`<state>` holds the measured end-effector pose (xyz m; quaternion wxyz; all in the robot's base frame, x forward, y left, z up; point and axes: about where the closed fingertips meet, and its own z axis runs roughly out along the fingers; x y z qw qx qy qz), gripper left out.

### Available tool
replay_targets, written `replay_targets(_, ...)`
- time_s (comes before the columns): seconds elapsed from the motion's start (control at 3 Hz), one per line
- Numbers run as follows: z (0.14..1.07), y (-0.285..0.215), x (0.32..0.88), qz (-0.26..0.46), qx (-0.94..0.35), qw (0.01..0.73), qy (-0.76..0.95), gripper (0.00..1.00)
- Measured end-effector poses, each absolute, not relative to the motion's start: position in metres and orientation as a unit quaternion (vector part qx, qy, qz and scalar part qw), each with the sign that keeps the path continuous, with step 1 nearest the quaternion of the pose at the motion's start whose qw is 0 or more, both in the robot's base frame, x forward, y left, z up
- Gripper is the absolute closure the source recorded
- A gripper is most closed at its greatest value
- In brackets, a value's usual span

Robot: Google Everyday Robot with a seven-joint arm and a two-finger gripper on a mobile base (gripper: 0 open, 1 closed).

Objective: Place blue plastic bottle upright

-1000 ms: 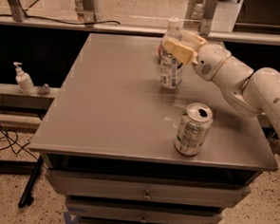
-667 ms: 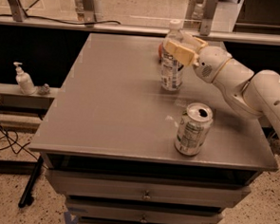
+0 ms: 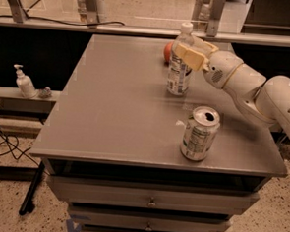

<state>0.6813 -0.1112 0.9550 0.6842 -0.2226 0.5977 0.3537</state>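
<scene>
The blue plastic bottle (image 3: 179, 73) is clear, with a white cap and a white-bluish label. It stands upright on the grey table (image 3: 115, 111), toward the back right. My gripper (image 3: 192, 52) reaches in from the right on a white arm (image 3: 250, 90). Its cream fingers (image 3: 188, 55) sit on either side of the bottle's shoulder and are opening. The front finger hides part of the bottle's upper body.
A silver can (image 3: 199, 133) stands upright near the table's front right. An orange round object (image 3: 167, 51) lies just behind the bottle. A white pump dispenser (image 3: 25, 82) stands on a low ledge at the left. Drawers sit under the tabletop.
</scene>
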Motion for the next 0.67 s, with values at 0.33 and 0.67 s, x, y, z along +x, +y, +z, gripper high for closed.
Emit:
replay_targets(0.33, 0.9558, -0.1114, 0.6812, 0.354, -0.222, 0.684, 0.598, 0.36)
replay_targets(0.67, 0.9567, -0.1114, 0.6812, 0.354, -0.222, 0.684, 0.598, 0.12)
